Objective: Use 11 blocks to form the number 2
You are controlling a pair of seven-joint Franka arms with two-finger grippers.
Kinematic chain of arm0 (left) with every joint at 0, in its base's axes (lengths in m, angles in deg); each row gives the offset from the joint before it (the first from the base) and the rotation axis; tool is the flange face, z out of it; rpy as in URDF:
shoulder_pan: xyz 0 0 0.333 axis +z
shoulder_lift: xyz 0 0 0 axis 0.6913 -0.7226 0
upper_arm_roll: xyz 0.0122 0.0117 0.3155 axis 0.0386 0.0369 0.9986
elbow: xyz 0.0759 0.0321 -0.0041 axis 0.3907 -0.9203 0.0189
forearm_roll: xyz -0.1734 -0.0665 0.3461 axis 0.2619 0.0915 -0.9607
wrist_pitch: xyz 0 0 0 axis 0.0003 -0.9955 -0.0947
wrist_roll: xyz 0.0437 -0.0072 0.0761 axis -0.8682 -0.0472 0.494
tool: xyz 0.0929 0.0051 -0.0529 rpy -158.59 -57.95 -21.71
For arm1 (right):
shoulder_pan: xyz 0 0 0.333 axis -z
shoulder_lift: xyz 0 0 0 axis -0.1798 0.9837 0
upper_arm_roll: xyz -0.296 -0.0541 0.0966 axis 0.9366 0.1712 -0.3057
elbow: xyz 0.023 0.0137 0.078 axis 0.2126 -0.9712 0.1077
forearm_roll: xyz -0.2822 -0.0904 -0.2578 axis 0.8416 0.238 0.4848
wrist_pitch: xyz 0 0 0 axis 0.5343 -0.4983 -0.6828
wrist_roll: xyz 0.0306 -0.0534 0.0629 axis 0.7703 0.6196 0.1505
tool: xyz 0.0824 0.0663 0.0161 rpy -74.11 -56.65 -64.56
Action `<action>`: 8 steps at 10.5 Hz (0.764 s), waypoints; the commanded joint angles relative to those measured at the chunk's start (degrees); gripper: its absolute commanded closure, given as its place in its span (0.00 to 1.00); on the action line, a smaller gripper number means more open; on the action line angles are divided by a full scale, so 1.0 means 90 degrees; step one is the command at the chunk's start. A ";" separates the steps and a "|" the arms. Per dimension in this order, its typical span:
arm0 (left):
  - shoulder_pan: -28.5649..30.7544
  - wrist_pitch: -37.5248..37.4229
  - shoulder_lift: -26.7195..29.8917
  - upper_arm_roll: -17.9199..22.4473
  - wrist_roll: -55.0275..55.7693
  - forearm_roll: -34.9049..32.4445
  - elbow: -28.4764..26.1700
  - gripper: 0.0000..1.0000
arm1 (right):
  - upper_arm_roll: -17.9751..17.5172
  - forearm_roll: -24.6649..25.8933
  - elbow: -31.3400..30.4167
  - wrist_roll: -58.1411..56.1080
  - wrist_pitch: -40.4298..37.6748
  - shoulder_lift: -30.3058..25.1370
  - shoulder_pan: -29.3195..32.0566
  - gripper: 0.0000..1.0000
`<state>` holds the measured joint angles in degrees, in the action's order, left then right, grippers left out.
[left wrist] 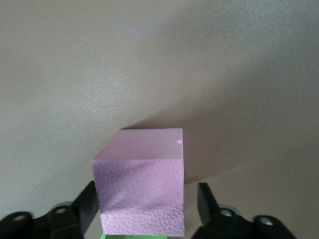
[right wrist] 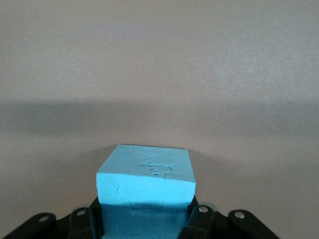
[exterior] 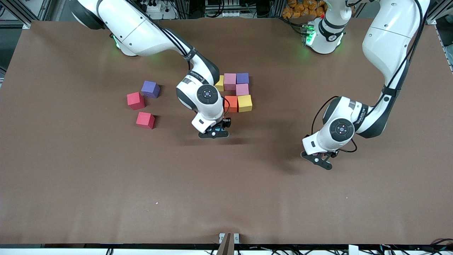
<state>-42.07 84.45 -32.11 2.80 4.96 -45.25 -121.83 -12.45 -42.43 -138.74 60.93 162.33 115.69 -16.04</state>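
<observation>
My left gripper (exterior: 320,159) is low over bare table toward the left arm's end. Its fingers straddle a pink block (left wrist: 142,174). One finger (left wrist: 89,201) lies against the block and the other (left wrist: 207,199) stands a little off it, but the left gripper (left wrist: 148,199) is closed on its load. My right gripper (exterior: 214,134) is shut on a light blue block (right wrist: 144,172), low over the table just nearer the camera than the orange block (exterior: 230,103). The started figure also holds two yellow (exterior: 245,103), two pink (exterior: 230,80) and a blue-violet block (exterior: 242,78).
A purple block (exterior: 150,89) and two red blocks (exterior: 136,100) (exterior: 145,120) lie loose toward the right arm's end. A sliver of green (left wrist: 132,236) shows under the pink block's lower edge. The brown table (exterior: 106,184) stretches wide toward the camera.
</observation>
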 commanded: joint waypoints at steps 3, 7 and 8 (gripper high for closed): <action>0.0069 0.0062 0.0177 -0.0085 0.0086 -0.0085 -0.0120 0.32 | -0.0014 0.0130 -0.0033 0.0214 -0.0031 -0.0056 -0.0016 0.13; -0.0019 0.0052 0.0246 -0.0582 -0.0011 -0.0114 -0.0110 0.32 | -0.0043 0.0091 -0.0061 0.0165 -0.0235 -0.0484 0.0032 0.00; -0.0019 0.0052 0.0255 -0.0748 -0.0011 -0.0134 -0.0101 0.32 | -0.0043 0.0072 -0.0100 0.0165 -0.0652 -0.0767 0.0091 0.00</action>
<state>-42.44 84.84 -31.34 -2.32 4.97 -45.25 -121.76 -12.51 -42.43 -138.08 61.30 160.54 113.54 -16.02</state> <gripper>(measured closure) 0.317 0.000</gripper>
